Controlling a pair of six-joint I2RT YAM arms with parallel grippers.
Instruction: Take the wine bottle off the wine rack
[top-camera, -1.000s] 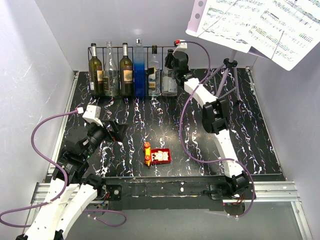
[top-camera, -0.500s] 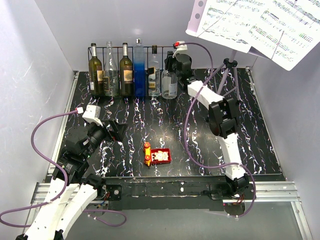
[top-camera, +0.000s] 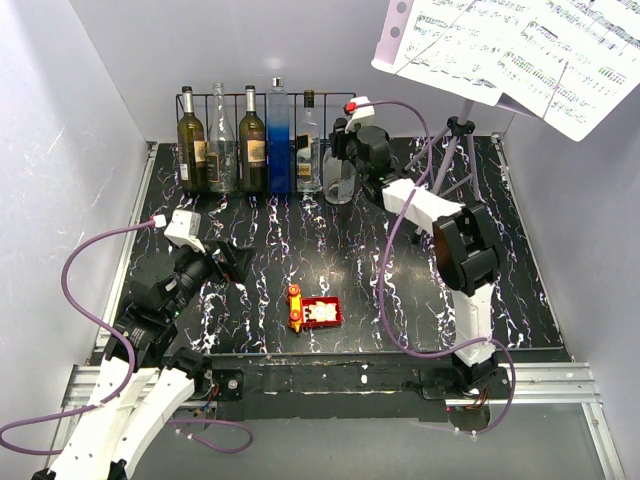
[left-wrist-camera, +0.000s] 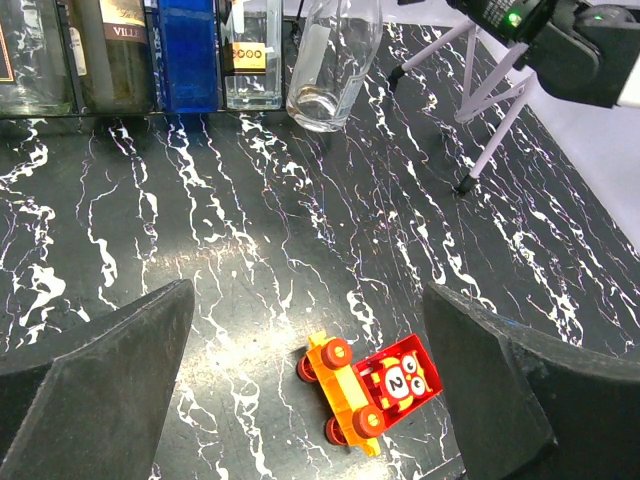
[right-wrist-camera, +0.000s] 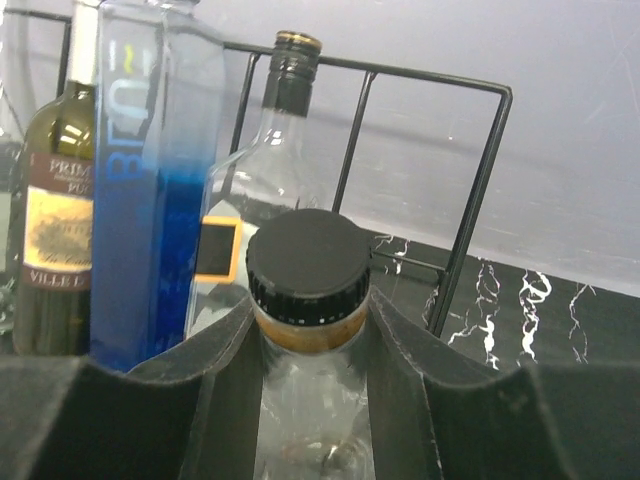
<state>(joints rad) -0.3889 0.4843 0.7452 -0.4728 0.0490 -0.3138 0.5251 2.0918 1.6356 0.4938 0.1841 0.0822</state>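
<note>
The wine rack (top-camera: 230, 95) is a low black wire frame against the back wall; its wires also show in the right wrist view (right-wrist-camera: 480, 180). Several bottles stand in it, among them a blue one (top-camera: 279, 140) and a clear one (top-camera: 309, 150). My right gripper (top-camera: 347, 135) is shut on the neck of a clear bottle with a black cap (right-wrist-camera: 308, 260). This bottle (top-camera: 340, 178) is in front of the rack's right end, tilted, as the left wrist view (left-wrist-camera: 325, 60) shows. My left gripper (top-camera: 225, 262) is open and empty at the near left.
A red and orange toy car (top-camera: 312, 312) lies at the middle front, between my left fingers in the left wrist view (left-wrist-camera: 370, 385). A tripod music stand (top-camera: 455, 150) with sheet music (top-camera: 520, 50) stands at the back right. Grey walls close in three sides.
My right gripper has drawn the clear black-capped bottle forward out of the rack's rightmost slot, and the right arm has folded back. The left arm has not moved.
</note>
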